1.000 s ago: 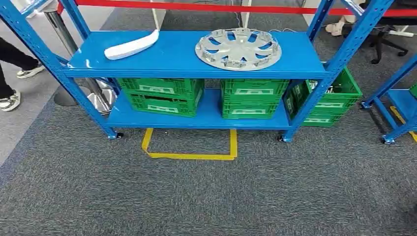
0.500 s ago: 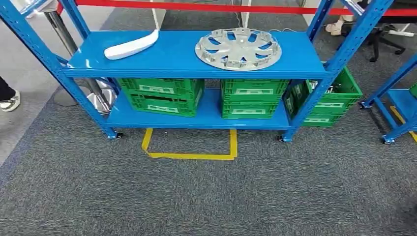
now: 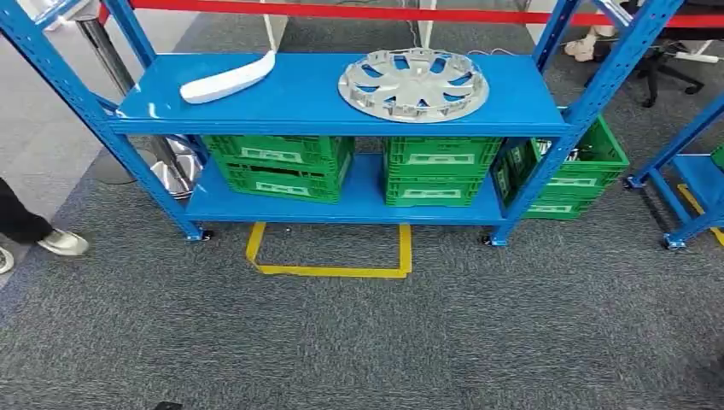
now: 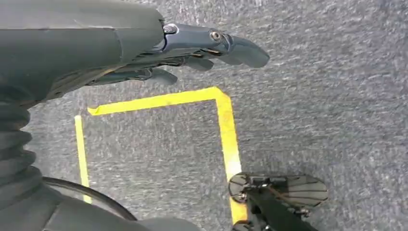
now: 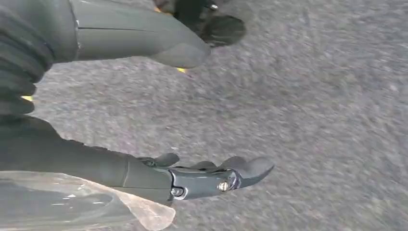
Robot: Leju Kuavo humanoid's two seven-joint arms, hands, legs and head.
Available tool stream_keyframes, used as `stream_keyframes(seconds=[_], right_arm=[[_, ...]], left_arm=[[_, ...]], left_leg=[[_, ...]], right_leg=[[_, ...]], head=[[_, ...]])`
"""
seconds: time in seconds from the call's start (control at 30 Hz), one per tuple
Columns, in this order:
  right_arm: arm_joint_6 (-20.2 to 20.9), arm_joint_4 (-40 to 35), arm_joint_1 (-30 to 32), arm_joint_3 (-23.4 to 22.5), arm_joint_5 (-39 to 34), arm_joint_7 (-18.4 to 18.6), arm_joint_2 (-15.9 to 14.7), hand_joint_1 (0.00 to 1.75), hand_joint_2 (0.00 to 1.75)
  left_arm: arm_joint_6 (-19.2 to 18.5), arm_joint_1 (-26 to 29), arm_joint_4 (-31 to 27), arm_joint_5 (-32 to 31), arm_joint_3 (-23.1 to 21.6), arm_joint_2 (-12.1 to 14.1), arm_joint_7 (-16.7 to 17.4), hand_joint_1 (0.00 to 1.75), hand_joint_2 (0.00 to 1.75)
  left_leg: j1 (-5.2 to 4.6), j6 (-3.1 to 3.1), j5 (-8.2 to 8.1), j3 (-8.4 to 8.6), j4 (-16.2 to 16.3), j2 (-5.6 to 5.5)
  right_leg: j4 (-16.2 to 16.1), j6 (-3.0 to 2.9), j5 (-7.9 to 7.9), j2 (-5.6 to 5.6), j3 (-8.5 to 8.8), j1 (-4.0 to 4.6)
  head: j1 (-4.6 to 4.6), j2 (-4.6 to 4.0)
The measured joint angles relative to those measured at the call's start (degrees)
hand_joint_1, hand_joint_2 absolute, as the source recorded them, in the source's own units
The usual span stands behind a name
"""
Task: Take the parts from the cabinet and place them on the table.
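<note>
A silver wheel cover [image 3: 414,83] lies on the top shelf of the blue cabinet [image 3: 324,111], towards its right. A long white curved part [image 3: 229,81] lies at the shelf's left. My left hand [image 4: 183,53] hangs over grey carpet with its fingers stretched out and nothing in them. My right hand [image 5: 202,175] also hangs over the carpet, fingers extended and holding nothing. Both hands are far from the shelf.
Green crates [image 3: 282,165] [image 3: 440,169] fill the lower shelf, and another [image 3: 572,171] stands beside the cabinet's right post. A yellow tape outline [image 3: 329,256] marks the carpet before the cabinet. A person's shoe [image 3: 60,243] is at the left. Another blue rack [image 3: 691,179] stands at the right.
The person's foot at the left has stepped nearer along the carpet's edge. The cabinet and its parts have not moved.
</note>
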Motion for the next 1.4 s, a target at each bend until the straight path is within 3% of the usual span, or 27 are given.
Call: stream_keyframes(seconds=[0.07, 0.1, 0.4, 0.63, 0.73, 1.17, 1.4], right_arm=[[-0.6, 0.0, -0.6, -1.7, 1.6, -1.4, 0.2, 0.00, 1.75], [-1.0, 0.0, -1.0, -2.7, 2.5, -2.3, 0.4, 0.00, 0.00], [-4.8, -4.8, -3.2, -7.3, 8.1, -10.1, 2.4, 0.00, 0.00], [-7.6, -14.9, -2.9, -6.8, 9.9, -13.7, 3.6, 0.00, 0.00], [-8.2, -17.5, -2.7, -6.1, 10.3, -14.3, 3.7, 0.00, 0.00], [-13.5, -38.8, 0.2, 2.0, 11.1, -18.5, 4.3, 0.00, 0.00], [-15.4, -51.3, 2.6, 8.8, 10.1, -18.8, 3.8, 0.00, 0.00]], left_arm=[[0.4, -0.4, 0.2, -1.7, 2.1, -0.3, -0.8, 0.00, 0.00], [0.6, -0.5, 0.4, -2.9, 3.4, -0.5, -1.4, 0.00, 0.00], [2.0, -2.4, 1.8, -13.2, 14.8, -1.8, -6.7, 0.00, 0.00], [2.2, -3.6, 2.9, -20.1, 21.8, -2.4, -10.6, 0.00, 0.00], [2.2, -3.8, 3.0, -21.9, 22.9, -2.6, -11.8, 0.00, 0.00], [2.1, -5.7, 4.4, -32.7, 33.4, -3.5, -18.5, 0.00, 0.00], [2.3, -6.3, 5.1, -36.1, 35.5, -3.5, -21.1, 0.00, 0.00]], left_leg=[[0.00, 0.00, 0.00, 0.00, 0.0, 0.00], [0.00, 0.00, 0.00, 0.00, 0.0, 0.00], [0.01, 0.00, 0.04, 0.00, 0.0, 0.00], [0.00, 0.00, 0.04, -0.01, 0.0, 0.00], [0.00, 0.00, 0.04, -0.02, 0.0, -0.01], [0.01, 0.00, 0.05, -0.04, 0.0, 0.01], [0.01, -0.01, 0.05, -0.05, 0.0, 0.02]], right_leg=[[0.0, 0.00, 0.00, 0.00, 0.02, 0.00], [0.0, 0.00, 0.01, 0.00, 0.07, 0.00], [0.0, -0.01, 0.06, -0.01, 0.30, 0.01], [0.0, 0.00, 0.08, -0.01, 0.27, 0.00], [0.0, 0.00, 0.08, -0.02, 0.30, 0.00], [0.0, -0.04, 0.12, 0.04, 0.24, 0.01], [0.0, -0.04, 0.12, 0.05, 0.24, 0.01]], head=[[0.02, 0.00], [0.02, 0.00], [0.00, 0.00], [0.00, 0.00], [0.04, 0.00], [0.00, 0.00], [0.00, 0.00]])
